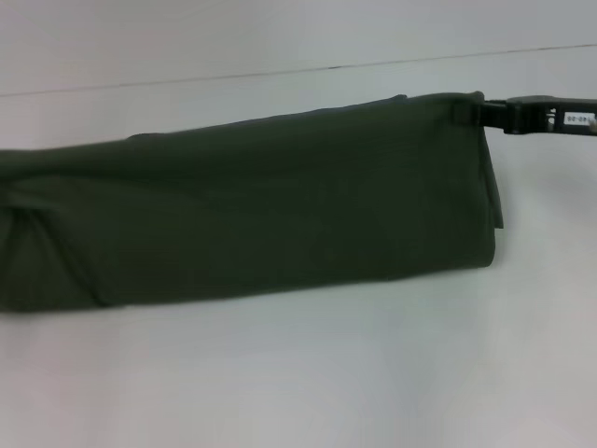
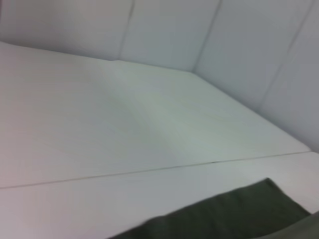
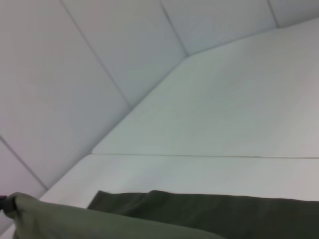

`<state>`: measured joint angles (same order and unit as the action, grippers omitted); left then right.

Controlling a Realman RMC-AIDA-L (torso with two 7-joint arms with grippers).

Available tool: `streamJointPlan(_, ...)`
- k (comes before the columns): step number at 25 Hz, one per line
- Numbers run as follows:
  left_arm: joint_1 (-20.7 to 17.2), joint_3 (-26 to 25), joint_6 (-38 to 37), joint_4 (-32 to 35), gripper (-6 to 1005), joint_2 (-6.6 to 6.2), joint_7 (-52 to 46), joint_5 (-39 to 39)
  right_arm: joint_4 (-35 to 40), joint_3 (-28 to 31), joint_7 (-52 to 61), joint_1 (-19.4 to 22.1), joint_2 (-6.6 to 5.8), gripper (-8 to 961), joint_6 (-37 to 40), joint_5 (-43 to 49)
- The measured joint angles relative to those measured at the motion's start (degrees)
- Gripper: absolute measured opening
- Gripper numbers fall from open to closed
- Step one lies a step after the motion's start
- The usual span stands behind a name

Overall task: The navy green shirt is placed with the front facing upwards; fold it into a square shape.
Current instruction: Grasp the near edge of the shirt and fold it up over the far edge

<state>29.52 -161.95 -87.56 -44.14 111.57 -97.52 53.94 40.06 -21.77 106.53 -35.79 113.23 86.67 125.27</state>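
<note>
The navy green shirt (image 1: 280, 205) is a long dark olive band stretching across the head view and running off its left edge, with no lettering showing. Its right end looks lifted, and a flap hangs down there. My right gripper (image 1: 466, 112) reaches in from the right on a black arm and is shut on the shirt's upper right corner. That cloth fills the lower edge of the right wrist view (image 3: 149, 214). A corner of the shirt (image 2: 234, 214) also shows in the left wrist view. My left gripper is out of view.
The shirt lies over a white table (image 1: 298, 373) with a thin seam line (image 1: 280, 70) across its far part. White padded walls (image 2: 174, 30) close off the back.
</note>
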Motion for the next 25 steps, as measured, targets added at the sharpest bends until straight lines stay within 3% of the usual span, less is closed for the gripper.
streamJointPlan(10, 4.01, 6.06, 13.60, 4.61, 91, 0.86, -1.23, 0.00, -2.27, -2.82, 2.01, -1.95, 1.61, 46, -10.45, -0.04)
streamJointPlan(17, 5.50, 10.17, 22.33, 5.20, 95, 2.93, -1.42, -0.01, -5.61, -5.01, 2.20, -3.35, 2.01, 46, -18.17, -0.04)
streamJointPlan(25, 6.97, 11.86, 27.54, 5.21, 99, 4.10, -1.89, -0.01, -7.21, -5.22, 1.86, -4.39, 2.55, 47, -23.71, -0.03)
